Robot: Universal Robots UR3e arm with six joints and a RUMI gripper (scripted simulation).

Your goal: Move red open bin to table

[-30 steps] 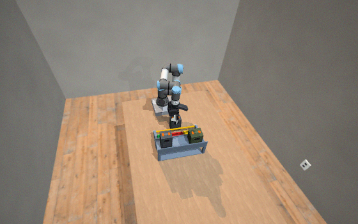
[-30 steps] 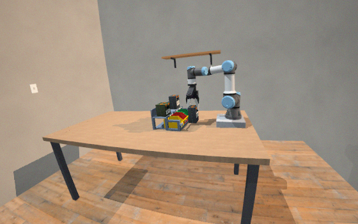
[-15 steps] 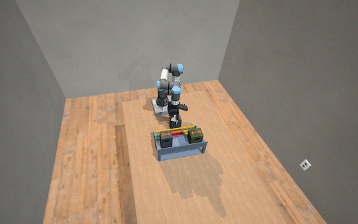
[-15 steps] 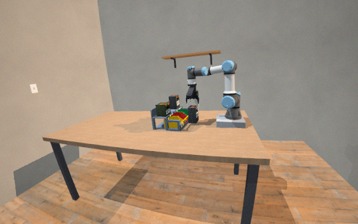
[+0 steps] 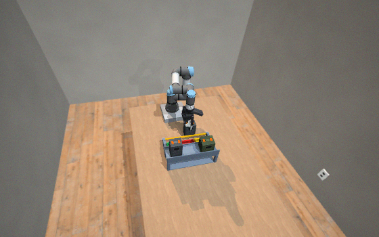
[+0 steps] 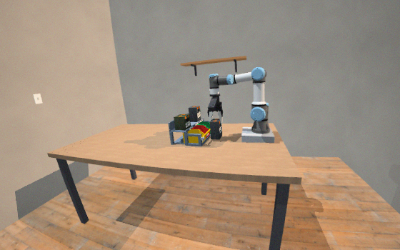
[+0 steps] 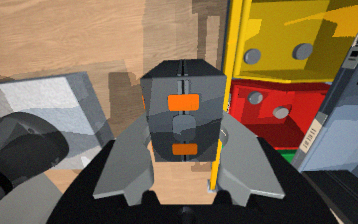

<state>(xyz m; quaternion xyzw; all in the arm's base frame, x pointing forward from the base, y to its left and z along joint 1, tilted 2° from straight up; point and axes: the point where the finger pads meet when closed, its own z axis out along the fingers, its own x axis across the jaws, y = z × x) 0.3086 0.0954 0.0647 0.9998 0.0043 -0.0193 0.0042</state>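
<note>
Jaws (image 5: 189, 124) (image 6: 216, 118) are clamping a dark box (image 5: 189, 129) (image 6: 216, 129) (image 7: 184, 120); the red bin (image 5: 187, 141) (image 6: 200, 129) (image 7: 275, 117), probably stiff, is needing a level rim grip.
</note>
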